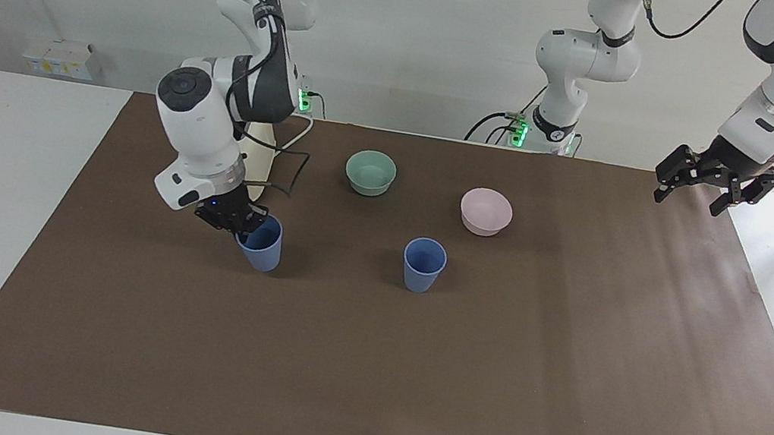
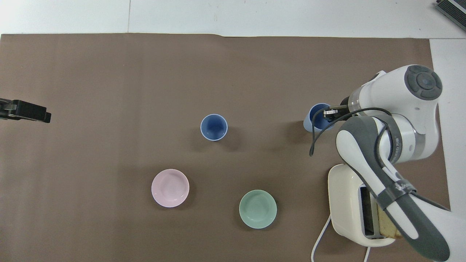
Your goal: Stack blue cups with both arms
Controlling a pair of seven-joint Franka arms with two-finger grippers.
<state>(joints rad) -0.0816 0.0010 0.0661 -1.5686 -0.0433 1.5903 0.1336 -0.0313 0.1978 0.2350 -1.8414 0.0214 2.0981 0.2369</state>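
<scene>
Right gripper [image 1: 239, 218] is pinching the rim of one blue cup [image 1: 262, 245], one finger inside the wall, the cup tilting slightly over the brown mat [image 1: 364, 368] toward the right arm's end of the worktop, just beside the cream toaster [image 2: 346, 203]. The second blue cup [image 1: 424, 264] is standing upright near the mat's middle, well apart from the first, with the pink bowl [image 1: 485, 211] and teal-green bowl [image 1: 370, 171] sitting nearer the robots. Left gripper [image 1: 706, 185] is waiting with fingers spread, holding nothing, over the mat's edge at its own end. Both cups are looking like matte plastic, thin-walled, tapering, handleless: probably light and stiff, prone to swinging on a one-wall pinch; the rim is seeming the sensible hold, leaving the tapered base free for nesting.
</scene>
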